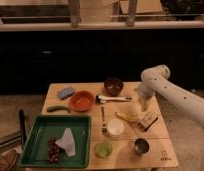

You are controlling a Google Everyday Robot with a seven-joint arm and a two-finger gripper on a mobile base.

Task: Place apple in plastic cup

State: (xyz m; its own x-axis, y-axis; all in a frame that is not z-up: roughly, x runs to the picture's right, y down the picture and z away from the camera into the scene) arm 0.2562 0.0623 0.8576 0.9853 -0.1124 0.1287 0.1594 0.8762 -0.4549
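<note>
Surface finishes — table and wares
Matt pale wood on the table; smooth green plastic tray holding soft white cloth; translucent plastic cup; shiny steel cup; glossy white arm — gripper low over the table's right side.

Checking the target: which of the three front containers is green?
The plastic cup, leftmost, beside the green tray; the white container and steel cup sit to its right. The end effector hangs above the table's right side.

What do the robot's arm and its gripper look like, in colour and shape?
The arm is white, made of thick smooth tubes with a rounded elbow; small dark dots show along the tubes. The gripper, pale, hangs over the right side of the table.
</note>
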